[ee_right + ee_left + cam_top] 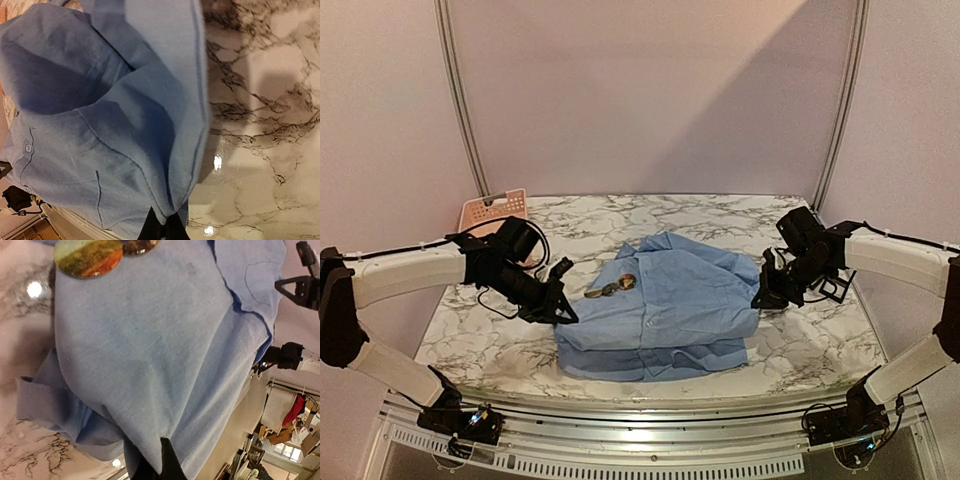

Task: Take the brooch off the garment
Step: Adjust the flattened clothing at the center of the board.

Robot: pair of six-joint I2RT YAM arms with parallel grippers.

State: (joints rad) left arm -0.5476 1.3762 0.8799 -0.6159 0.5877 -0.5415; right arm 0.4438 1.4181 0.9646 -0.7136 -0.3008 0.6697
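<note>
Jaws pressed together, the left gripper [560,310] pinches the left edge of the folded blue garment [670,300] and the right gripper [763,297] pinches its right edge. The brooch [612,287] sits on the garment's left half, mid-table [500,350]. A pink basket [492,210] stands far left, contents unseen.

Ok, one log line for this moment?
left claw: shut on shirt, left edge | right claw: shut on shirt, right edge | brooch: on shirt, untouched | task: not done

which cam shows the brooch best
Left wrist: the brooch is close up, green and orange disc clear, though cropped at the top. Top external shows it whole but tiny on the shirt. Right wrist shows only shirt.
</note>
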